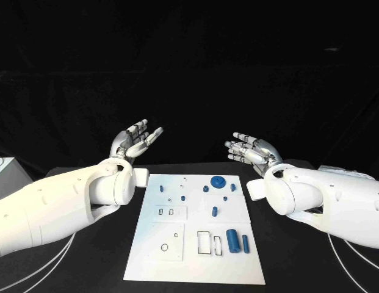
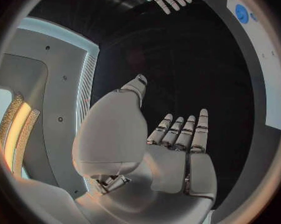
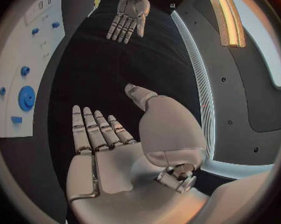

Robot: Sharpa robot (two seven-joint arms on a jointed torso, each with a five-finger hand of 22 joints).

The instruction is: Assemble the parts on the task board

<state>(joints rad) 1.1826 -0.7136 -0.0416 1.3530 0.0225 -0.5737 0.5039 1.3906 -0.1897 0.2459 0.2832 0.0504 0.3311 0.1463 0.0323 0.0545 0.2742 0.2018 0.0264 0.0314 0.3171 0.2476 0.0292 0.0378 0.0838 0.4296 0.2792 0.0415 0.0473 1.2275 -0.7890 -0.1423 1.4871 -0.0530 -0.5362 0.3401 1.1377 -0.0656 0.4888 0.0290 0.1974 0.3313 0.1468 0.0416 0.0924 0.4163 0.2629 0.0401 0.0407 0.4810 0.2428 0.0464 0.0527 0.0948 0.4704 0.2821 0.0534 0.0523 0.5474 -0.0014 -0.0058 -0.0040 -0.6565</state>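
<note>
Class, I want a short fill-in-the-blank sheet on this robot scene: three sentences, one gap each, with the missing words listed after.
1. The left hand and the right hand are both ____, holding nothing.
2. The task board is coloured ____.
3. The round gear lies at the board's ____ end, away from the robot.

Missing words: open; white; far

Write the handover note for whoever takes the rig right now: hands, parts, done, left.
Left hand: open, raised beyond the task board's far left corner, holding nothing.
Right hand: open, raised beyond its far right corner, holding nothing.
Parts: blue gear near the far edge, large cylinder and thin bar near the right edge, small pieces between.
Done: I cannot tell if any part is seated.
Left: likely the whole assembly.
</note>
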